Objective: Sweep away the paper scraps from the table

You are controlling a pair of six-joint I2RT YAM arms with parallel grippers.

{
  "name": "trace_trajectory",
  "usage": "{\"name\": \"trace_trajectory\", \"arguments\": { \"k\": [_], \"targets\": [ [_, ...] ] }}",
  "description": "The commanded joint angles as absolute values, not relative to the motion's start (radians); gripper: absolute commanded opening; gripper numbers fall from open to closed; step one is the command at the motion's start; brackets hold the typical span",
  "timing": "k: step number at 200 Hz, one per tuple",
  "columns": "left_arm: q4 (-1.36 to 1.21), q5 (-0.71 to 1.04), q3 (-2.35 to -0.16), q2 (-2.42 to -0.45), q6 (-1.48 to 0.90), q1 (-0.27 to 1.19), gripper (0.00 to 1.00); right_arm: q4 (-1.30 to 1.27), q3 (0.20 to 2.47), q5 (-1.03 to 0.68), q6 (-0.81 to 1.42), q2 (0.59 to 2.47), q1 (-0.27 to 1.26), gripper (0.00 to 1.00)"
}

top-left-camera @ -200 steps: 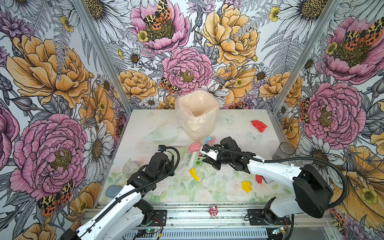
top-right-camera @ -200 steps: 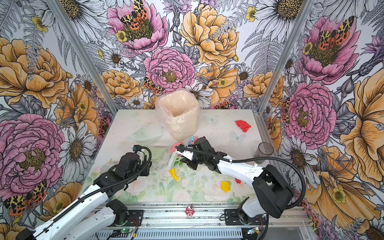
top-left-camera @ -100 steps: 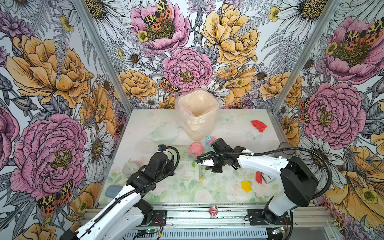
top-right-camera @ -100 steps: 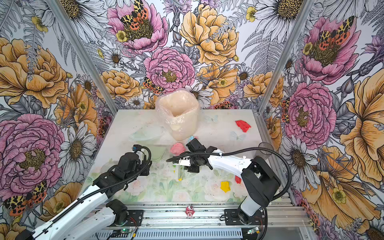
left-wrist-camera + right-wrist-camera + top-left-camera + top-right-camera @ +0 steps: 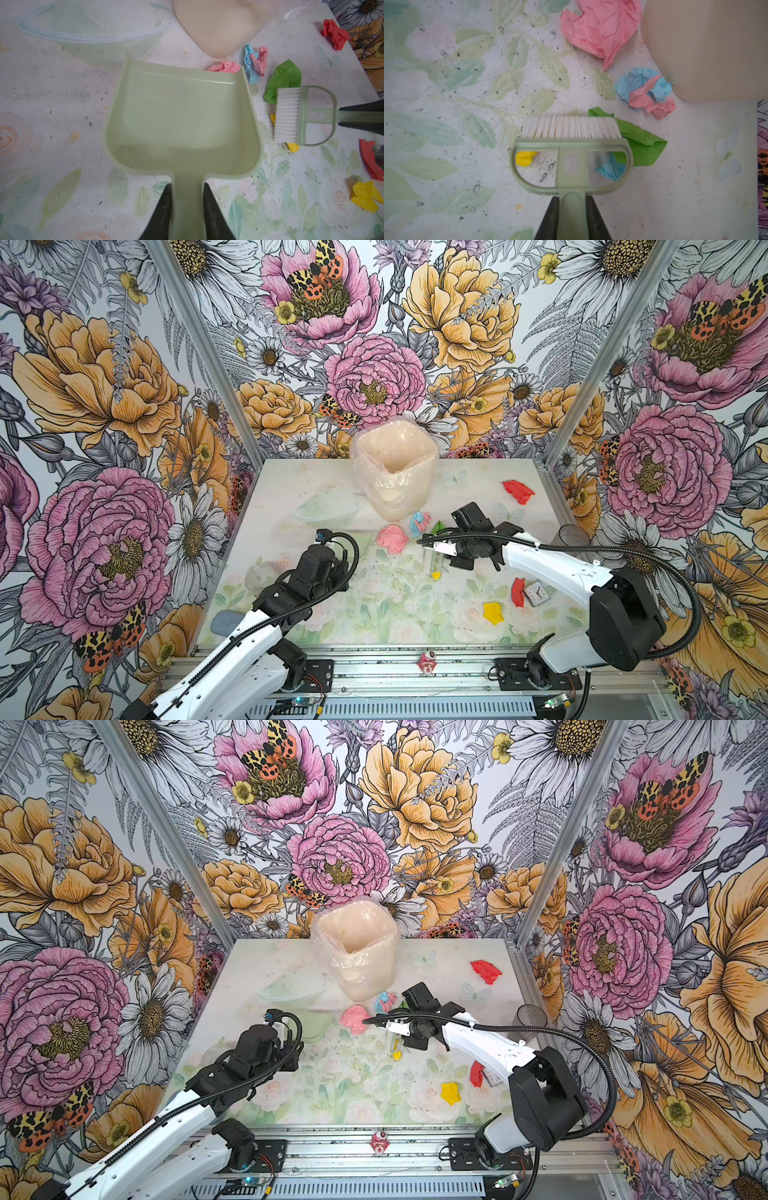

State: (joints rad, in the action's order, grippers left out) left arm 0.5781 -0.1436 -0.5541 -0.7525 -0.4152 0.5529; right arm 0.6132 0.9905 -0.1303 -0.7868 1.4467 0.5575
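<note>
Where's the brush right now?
The brush is clamped in the right gripper, just right of table centre in both top views, bristles over a green scrap and a yellow scrap, right of the dustpan.

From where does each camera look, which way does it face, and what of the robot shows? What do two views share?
Both top views: high at the front, facing down toward the back wall; left arm, right arm, table.
Left wrist: on the left arm, looking along the left gripper, shut on the dustpan.
Right wrist: on the right arm, looking along the right gripper, shut on the brush.
Wrist views share the brush and green scrap.
</note>
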Motion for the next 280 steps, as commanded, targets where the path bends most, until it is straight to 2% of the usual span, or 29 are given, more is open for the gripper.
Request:
{"name": "trace_trajectory", "arguments": {
  "k": [1,21,42,105,145,213,280],
  "targets": [
    [0.548,-0.129,-0.574,-0.742,-0.403,0.543,0.00,0.587,1.013,-0.310,-0.756,1.391,0.562,0.00],
    [0.543,-0.129,-0.571,-0.739,-0.402,0.543,0.00,0.447,0.996,-0.445,-0.679,1.383,0.566,0.00],
    [0.541,-0.130,-0.566,-0.738,-0.400,0.543,0.00,0.295,0.993,-0.506,-0.591,1.424,0.584,0.00],
    [0.540,-0.127,-0.565,-0.729,-0.401,0.541,0.00,0.227,1.173,-0.526,-0.463,1.717,0.614,0.00],
    [0.540,-0.130,-0.563,-0.718,-0.403,0.541,0.00,0.209,1.197,-0.467,-0.432,1.785,0.611,0.00],
    [0.525,-0.120,-0.565,-0.739,-0.394,0.539,0.00,0.238,1.034,-0.358,-0.379,1.650,0.535,0.00],
    [0.514,-0.105,-0.566,-0.756,-0.385,0.536,0.00,0.377,0.924,-0.131,-0.388,1.458,0.436,0.00]
  ]
}}
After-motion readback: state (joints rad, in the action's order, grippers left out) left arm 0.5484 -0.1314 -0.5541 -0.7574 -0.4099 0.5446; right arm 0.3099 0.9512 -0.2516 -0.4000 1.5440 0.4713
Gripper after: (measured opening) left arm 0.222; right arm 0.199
